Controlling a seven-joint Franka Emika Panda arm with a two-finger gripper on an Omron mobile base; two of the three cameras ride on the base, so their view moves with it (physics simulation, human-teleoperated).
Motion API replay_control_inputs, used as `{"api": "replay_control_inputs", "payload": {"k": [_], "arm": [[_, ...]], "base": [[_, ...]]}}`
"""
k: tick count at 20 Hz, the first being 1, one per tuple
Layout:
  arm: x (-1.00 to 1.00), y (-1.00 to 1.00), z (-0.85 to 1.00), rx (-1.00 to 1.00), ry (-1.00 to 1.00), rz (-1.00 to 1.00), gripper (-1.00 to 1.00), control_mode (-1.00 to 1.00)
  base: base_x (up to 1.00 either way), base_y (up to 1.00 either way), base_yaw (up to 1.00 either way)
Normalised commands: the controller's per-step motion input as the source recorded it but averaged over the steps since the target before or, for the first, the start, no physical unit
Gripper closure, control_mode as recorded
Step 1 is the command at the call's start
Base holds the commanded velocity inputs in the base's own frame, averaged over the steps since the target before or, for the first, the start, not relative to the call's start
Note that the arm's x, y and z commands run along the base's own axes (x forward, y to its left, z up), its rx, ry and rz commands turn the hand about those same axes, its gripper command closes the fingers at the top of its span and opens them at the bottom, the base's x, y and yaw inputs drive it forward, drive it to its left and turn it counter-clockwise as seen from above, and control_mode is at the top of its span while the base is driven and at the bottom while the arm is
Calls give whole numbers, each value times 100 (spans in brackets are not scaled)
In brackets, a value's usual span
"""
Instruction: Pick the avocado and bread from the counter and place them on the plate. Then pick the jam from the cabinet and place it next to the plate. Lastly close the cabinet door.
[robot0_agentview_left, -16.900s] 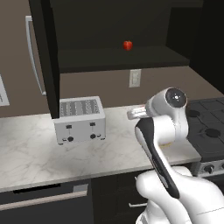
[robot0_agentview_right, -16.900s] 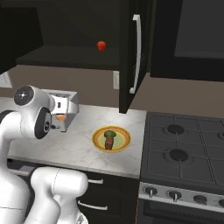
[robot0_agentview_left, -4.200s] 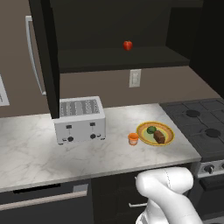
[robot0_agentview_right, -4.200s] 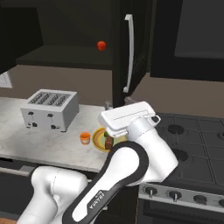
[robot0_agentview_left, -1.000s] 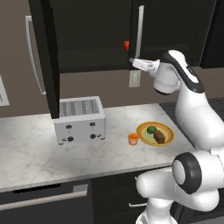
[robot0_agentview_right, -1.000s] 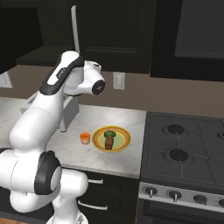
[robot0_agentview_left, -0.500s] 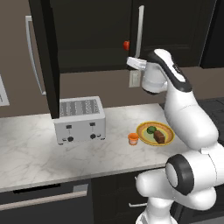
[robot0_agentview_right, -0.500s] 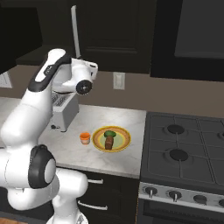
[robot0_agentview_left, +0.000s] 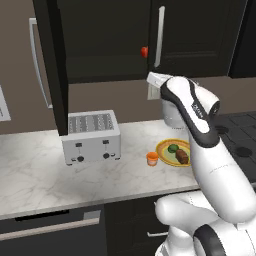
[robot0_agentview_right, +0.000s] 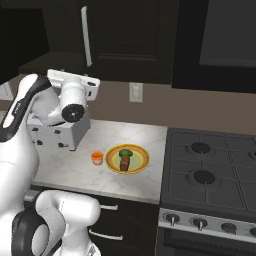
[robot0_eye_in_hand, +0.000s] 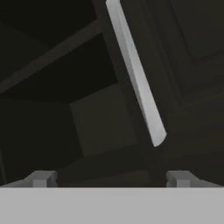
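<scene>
The plate (robot0_agentview_left: 161, 148) (robot0_agentview_right: 142, 159) lies on the counter (robot0_agentview_left: 40, 175) (robot0_agentview_right: 65, 170), with the avocado (robot0_agentview_left: 172, 148) (robot0_agentview_right: 126, 152) and the bread (robot0_agentview_left: 182, 157) (robot0_agentview_right: 124, 163) on it. The orange jam (robot0_agentview_left: 152, 158) (robot0_agentview_right: 97, 158) stands just left of the plate. My gripper (robot0_agentview_left: 151, 78) (robot0_agentview_right: 94, 83) (robot0_eye_in_hand: 109, 178) hovers open and empty below the cabinet (robot0_agentview_left: 105, 40), facing the silver handle (robot0_eye_in_hand: 135, 74) of the right cabinet door (robot0_agentview_left: 195, 35) (robot0_agentview_right: 125, 30). That door stands nearly shut, leaving the cabinet's left half open.
A red round fruit (robot0_agentview_left: 144, 51) shows in the open half on the shelf. The left cabinet door (robot0_agentview_left: 50, 65) stands wide open, edge-on. A silver toaster (robot0_agentview_left: 92, 136) (robot0_agentview_right: 55, 135) sits at the left of the counter, a stove (robot0_agentview_right: 210, 170) at the right.
My arm has folded in, its elbow sinking lower, and the hand has dropped slightly below the door's handle. The right door has swung nearly shut and the jar now stands beside the plate, which has not moved.
</scene>
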Motion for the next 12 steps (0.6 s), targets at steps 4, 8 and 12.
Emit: {"api": "replay_control_inputs", "payload": {"k": [4,8,12], "arm": [[-98,0,77,0,5,0,-100,-100],[-91,0,75,-2,16,0,-100,-100],[-97,0,71,-5,23,0,-100,-100]], "base": [[0,0,0],[0,0,0],[0,0,0]]}}
